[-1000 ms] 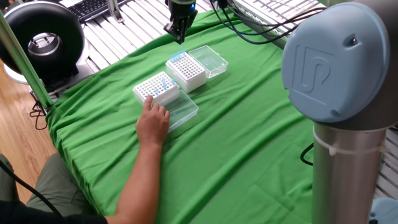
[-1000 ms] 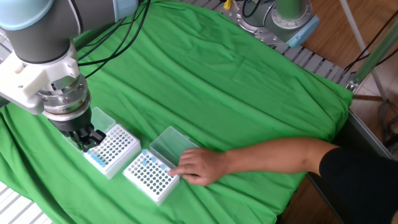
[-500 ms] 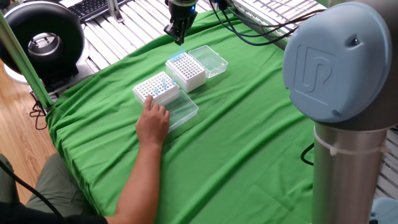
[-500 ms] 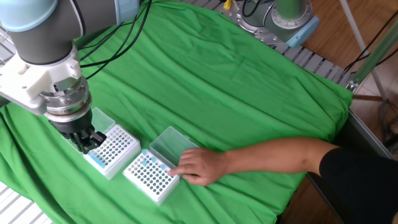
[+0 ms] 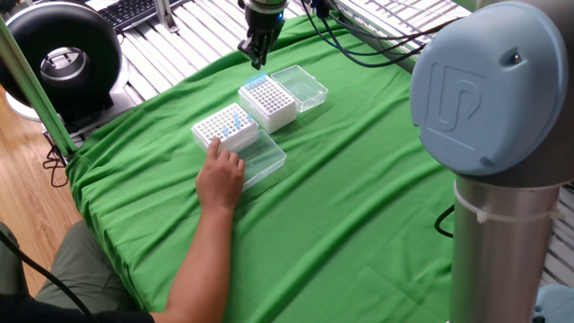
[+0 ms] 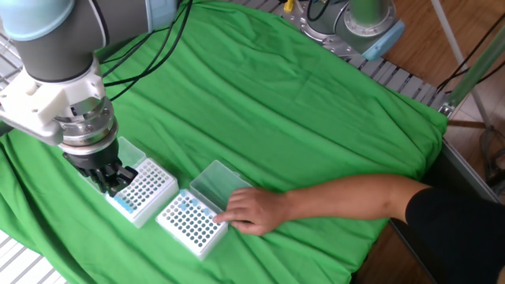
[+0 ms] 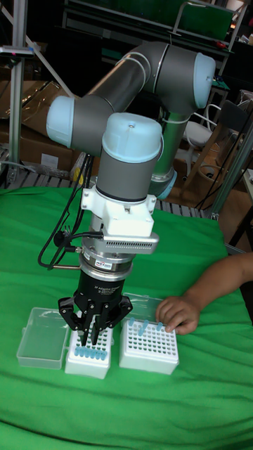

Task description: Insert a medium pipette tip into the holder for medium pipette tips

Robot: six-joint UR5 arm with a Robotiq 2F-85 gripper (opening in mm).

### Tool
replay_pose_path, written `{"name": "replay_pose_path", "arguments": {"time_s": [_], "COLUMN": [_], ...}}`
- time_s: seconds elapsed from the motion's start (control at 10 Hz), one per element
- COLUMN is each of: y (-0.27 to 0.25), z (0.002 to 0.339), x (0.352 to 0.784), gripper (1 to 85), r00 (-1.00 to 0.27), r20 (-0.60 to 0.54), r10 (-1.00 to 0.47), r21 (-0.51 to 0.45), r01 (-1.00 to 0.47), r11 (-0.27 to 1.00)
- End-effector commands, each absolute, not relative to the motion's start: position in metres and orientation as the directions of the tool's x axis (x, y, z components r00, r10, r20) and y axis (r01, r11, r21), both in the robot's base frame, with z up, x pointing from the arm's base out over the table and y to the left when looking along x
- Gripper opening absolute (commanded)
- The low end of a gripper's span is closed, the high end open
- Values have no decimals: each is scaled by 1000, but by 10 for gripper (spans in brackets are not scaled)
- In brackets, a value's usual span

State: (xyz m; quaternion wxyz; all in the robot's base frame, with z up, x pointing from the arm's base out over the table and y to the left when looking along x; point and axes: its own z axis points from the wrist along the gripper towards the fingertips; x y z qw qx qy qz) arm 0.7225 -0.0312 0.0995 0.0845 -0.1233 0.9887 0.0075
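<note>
A soft green cloth (image 6: 316, 102) with gentle folds covers the tabletop (image 5: 179, 45), which shows metal slats at its edges. Two white plastic racks sit side by side on the cloth.

The holder for medium pipette tips (image 5: 268, 101) is a tall white block. Its flat top is full of tiny holes in neat rows, and a row of blue tips shows along one edge. Its clear lid (image 5: 301, 87) lies open flat beside it.

The other rack (image 5: 225, 129) is white too, with round holes of about the same size and a few blue tips. Its clear lid (image 5: 262, 158) also lies open. A person's hand (image 5: 221, 177) rests on the cloth and touches this rack.

The gripper (image 7: 93, 320) is black metal with thin fingers. It hangs just above the tall holder, near the blue row. Its fingers look close together, but I cannot tell if they hold a tip. The robot arm (image 7: 130, 140) is smooth, round and grey, with light blue caps.
</note>
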Motion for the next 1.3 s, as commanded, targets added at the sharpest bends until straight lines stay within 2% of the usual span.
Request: {"name": "replay_pose_path", "arguments": {"time_s": [0.0,0.3,0.8,1.2], "y": [-28,-6,63,78], "z": [99,96,99,89], "x": [722,710,688,678], "gripper": [237,237,230,230], "r00": [-957,-975,-995,-995], "r20": [-175,-155,-92,-100], "r10": [-233,-156,-32,29], "r21": [11,14,36,53], "r01": [-239,-161,-35,24], "r11": [971,987,999,998]}}
